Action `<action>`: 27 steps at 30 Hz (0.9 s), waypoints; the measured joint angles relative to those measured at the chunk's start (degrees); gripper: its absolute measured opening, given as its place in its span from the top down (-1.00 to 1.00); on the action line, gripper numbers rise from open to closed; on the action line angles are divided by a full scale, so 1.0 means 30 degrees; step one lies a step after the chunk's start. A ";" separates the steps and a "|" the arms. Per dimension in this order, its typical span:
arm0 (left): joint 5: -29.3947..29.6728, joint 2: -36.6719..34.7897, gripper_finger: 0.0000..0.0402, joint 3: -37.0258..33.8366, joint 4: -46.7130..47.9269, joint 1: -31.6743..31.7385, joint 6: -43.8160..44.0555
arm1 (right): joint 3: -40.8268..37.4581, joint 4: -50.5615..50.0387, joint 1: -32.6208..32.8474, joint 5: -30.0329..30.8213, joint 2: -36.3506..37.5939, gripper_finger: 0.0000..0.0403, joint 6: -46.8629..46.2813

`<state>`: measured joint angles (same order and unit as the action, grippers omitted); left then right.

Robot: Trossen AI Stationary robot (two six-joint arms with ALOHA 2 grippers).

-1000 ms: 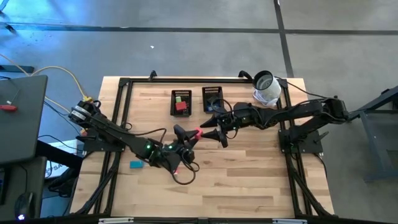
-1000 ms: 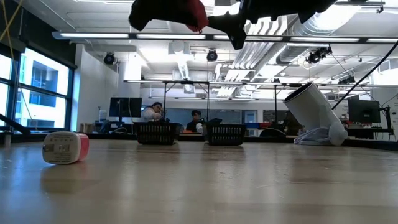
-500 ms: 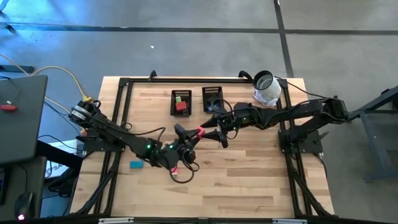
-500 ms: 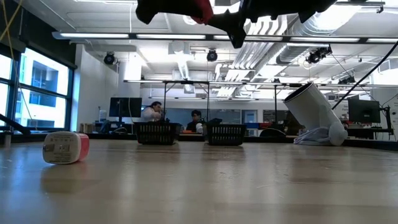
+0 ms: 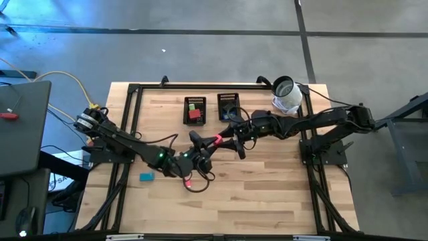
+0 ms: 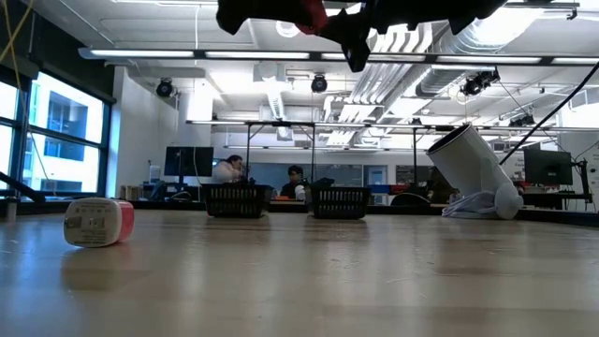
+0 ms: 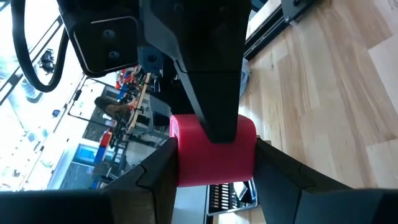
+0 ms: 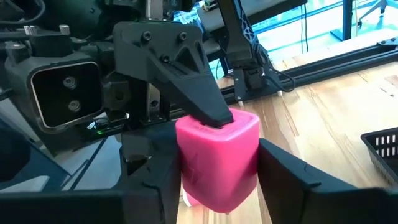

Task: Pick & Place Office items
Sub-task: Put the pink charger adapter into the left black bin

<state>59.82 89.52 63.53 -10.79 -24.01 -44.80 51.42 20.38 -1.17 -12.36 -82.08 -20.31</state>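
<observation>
A small pink-red block (image 5: 218, 138) hangs high over the table's middle, between both grippers. My left gripper (image 5: 215, 140) comes from the near left and is shut on it. My right gripper (image 5: 226, 139) reaches in from the right. It is shut on the block, with one finger on either side. In the low view the block (image 6: 309, 13) shows at the top edge. A teal piece (image 5: 146, 177) lies flat on the near left of the table. My left gripper pinches the pink-red block (image 7: 214, 152) between its two fingers, one on each of two opposite sides. One fingertip (image 8: 214, 112) lies on the face that shows uppermost in the right wrist view. The fingers run about level, slanting in from the table's near left. The block is lifted clear.
Two black mesh trays stand at the far middle. The left tray (image 5: 194, 110) holds green and red pieces, and the right tray (image 5: 228, 106) is beside it. A white cylinder (image 5: 286, 95) leans at the far right. A white-and-pink piece (image 6: 98, 222) lies near left. People sit beyond the table.
My left gripper, still shut on the block, has carried it a short way toward the table's right and far side. The block now sits between the right gripper's fingers.
</observation>
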 joint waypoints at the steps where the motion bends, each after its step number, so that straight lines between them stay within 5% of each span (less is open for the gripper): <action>1: 0.0024 0.0000 0.20 0.0000 -0.0033 -0.0002 -0.0007 | 0.0007 0.0008 0.0008 0.0000 0.0000 0.21 0.0018; 12: 0.0225 0.0000 0.14 0.0000 -0.0079 0.0000 -0.0066 | 0.0000 0.0137 0.0007 0.0078 0.0000 0.21 0.0203; 17: 0.2065 0.0000 -0.09 -0.0007 -0.0150 -0.0015 -0.0167 | 0.0000 0.0393 -0.0015 0.0332 0.0000 0.21 0.0144; 27: 0.3515 0.0000 -0.13 -0.0007 -0.0143 -0.0246 -0.0138 | 0.0007 0.0634 -0.0171 0.0633 0.0000 0.21 0.0200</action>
<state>70.36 89.52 63.51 -11.22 -24.75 -45.21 51.44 22.28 -1.68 -10.46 -82.08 -19.71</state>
